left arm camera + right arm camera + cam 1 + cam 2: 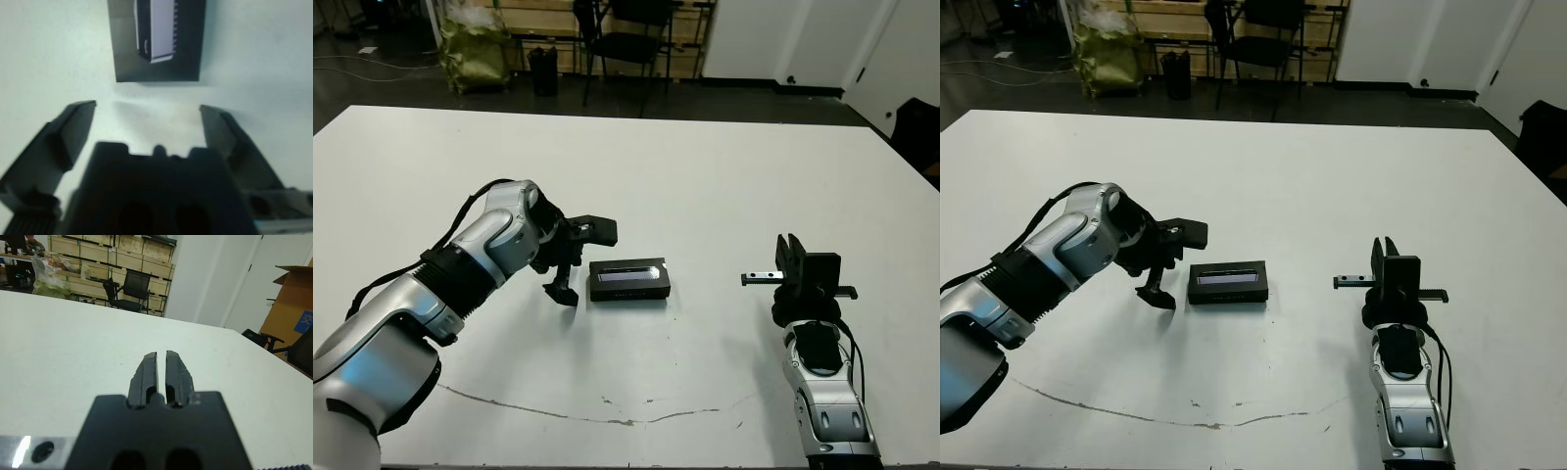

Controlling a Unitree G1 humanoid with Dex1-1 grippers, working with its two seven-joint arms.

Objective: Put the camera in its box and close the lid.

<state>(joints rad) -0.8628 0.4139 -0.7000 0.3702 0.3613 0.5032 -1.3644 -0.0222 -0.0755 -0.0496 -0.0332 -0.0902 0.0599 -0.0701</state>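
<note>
Lid [628,281] sits on the white surface [705,176], flat matte black with a glossy pale stripe | my left hand [579,260] spread wide just beside it, empty | right hand [162,374] closed, empty, well apart | risk: I could nudge the lid askew | camera unseen.

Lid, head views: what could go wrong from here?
1. The left gripper sits close beside the lid with its jaws wide open. A careless sideways move could shove the lid across the table or knock it askew.
2. Only the lid's striped top and front side show. The camera is out of sight, and I cannot tell whether the lid is fully seated, so the job may look finished when it is not.
</note>
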